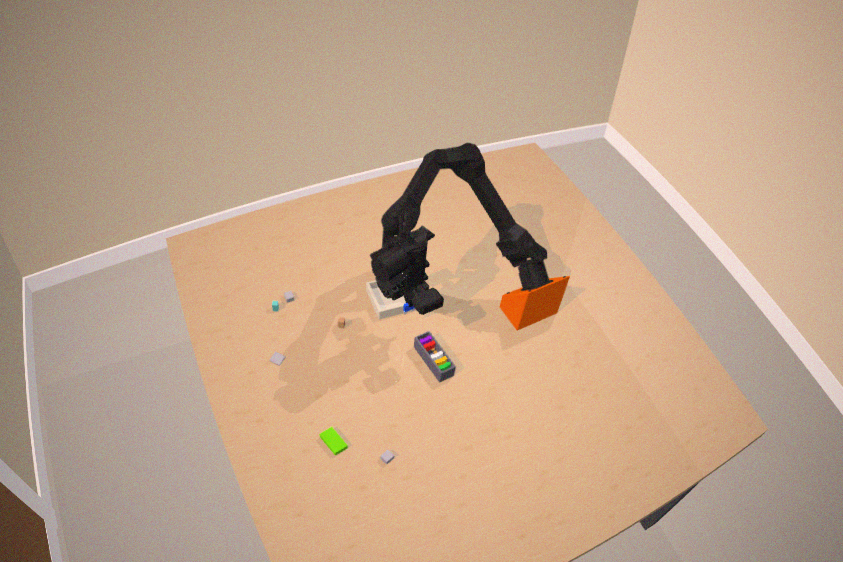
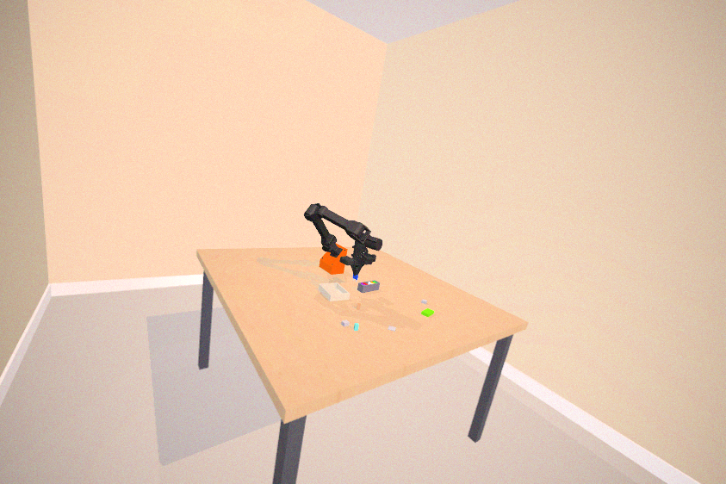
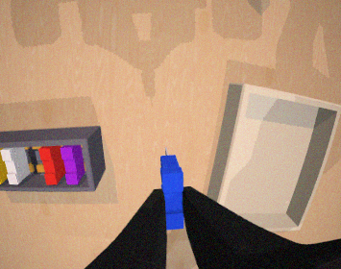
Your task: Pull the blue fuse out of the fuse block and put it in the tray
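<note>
The blue fuse (image 1: 407, 307) (image 2: 356, 277) (image 3: 173, 194) is held between the fingertips of my gripper (image 2: 356, 274) (image 3: 172, 196), which is shut on it. It hangs above the table, between the fuse block and the tray in the wrist view. The dark grey fuse block (image 1: 445, 375) (image 2: 369, 288) (image 3: 98, 158) stands to the left there, with an empty slot between its white fuse (image 3: 16, 165) and red fuse (image 3: 52, 165). A purple fuse (image 3: 73, 164) sits beside the red one. The pale tray (image 1: 391, 310) (image 2: 335, 295) (image 3: 225, 144) lies to the right in the wrist view and holds nothing that I can see.
A bright green slab (image 1: 333, 440) (image 2: 427, 313) lies on the table. A small brown cube (image 1: 341, 322) (image 2: 357, 306), a cyan piece (image 1: 275, 306) (image 2: 356, 326) and several small grey pieces lie around. The orange arm base (image 1: 534, 306) (image 2: 331, 263) stands behind the block.
</note>
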`<state>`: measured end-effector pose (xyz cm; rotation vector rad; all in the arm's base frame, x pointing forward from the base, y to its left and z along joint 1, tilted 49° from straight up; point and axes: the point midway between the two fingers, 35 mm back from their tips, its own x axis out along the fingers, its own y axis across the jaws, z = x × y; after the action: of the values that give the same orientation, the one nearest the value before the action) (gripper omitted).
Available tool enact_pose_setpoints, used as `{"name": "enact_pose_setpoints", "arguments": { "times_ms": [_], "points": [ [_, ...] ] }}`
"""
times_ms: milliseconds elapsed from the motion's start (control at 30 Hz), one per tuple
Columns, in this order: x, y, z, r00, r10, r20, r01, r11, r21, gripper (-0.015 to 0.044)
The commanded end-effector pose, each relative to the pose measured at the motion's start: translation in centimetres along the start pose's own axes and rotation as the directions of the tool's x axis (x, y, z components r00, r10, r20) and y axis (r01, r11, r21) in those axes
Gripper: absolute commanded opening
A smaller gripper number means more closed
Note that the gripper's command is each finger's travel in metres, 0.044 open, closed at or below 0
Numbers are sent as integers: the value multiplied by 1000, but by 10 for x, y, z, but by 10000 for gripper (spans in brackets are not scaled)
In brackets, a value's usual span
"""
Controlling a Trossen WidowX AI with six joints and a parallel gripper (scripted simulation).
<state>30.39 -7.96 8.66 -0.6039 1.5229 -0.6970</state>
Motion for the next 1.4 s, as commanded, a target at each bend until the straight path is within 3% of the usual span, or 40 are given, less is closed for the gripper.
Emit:
{"name": "enact_pose_setpoints", "arguments": {
  "times_ms": [0,333,1367],
  "points": [
    [-1,-31,-4,1000,-7,3,7,1000,2,0],
    [-2,-96,-26,1000,-31,-3,31,1000,4,0],
    [37,-99,-27,999,-33,-3,33,999,5,0]
  ]
}}
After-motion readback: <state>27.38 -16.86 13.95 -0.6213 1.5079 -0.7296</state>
